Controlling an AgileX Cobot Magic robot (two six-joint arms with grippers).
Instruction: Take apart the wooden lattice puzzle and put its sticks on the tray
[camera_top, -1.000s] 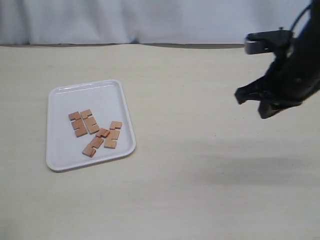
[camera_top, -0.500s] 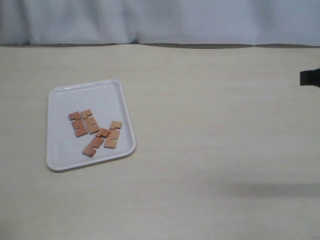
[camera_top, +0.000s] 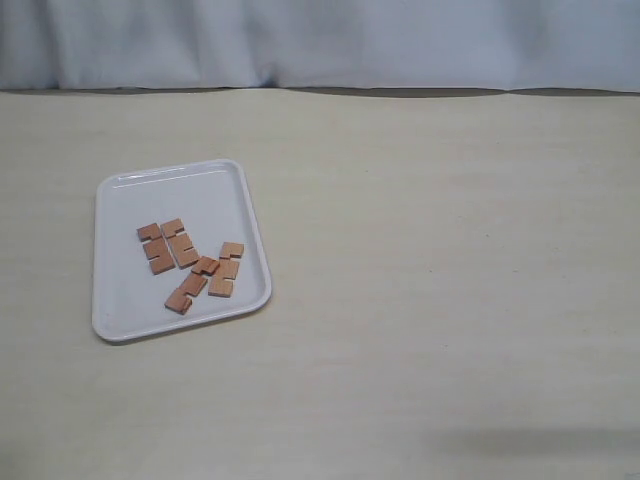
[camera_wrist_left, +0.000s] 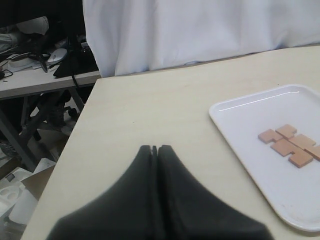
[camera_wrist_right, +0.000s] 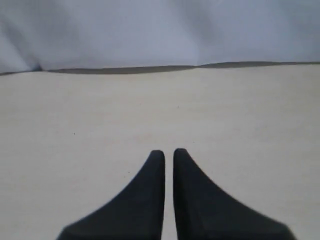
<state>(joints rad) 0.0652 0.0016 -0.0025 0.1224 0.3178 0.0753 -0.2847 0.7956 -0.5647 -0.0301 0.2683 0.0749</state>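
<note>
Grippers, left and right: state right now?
Left gripper: closed, tips touching, holding nothing.
Right gripper: closed down to a thin slit, holding nothing.

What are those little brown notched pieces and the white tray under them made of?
The pieces look like wood: matte reddish-brown and flat, with square-cut notches, though any grain is too small to see. The tray looks like plastic: uniform white and smooth, with a faint sheen along its low rounded rim. Coated metal can't be ruled out.

The right gripper has withdrawn — out of the exterior view, off its right edge
</note>
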